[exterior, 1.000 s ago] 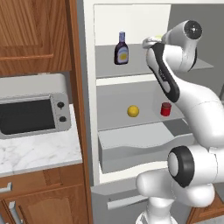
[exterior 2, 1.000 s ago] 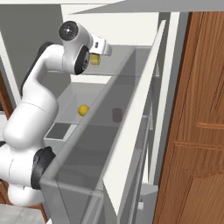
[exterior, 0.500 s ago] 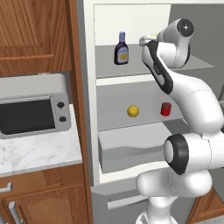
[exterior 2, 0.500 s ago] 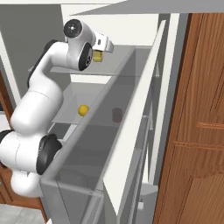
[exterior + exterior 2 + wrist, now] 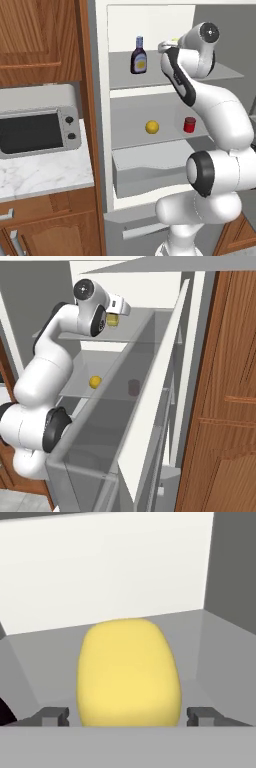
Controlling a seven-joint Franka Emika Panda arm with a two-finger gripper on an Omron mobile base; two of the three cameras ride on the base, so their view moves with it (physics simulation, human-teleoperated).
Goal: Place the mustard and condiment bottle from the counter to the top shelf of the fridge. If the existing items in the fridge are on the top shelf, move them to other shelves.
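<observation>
Standing on the fridge's top shelf (image 5: 220, 75), the mustard (image 5: 129, 674) sits between the gripper's (image 5: 129, 716) spread fingertips (gaps either side, nothing held), the condiment bottle (image 5: 139, 56) further left.

Arm (image 5: 215, 107): glossy white rounded segments — dark grey discs at joints, black band along forearm; fingers (image 5: 50, 716) small, dark grey.

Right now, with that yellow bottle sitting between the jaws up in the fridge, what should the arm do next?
Probably close the jaws on it. The mustard stands on the top shelf near the condiment bottle, and the fingertips sit apart from its sides, so it looks not yet held.
</observation>
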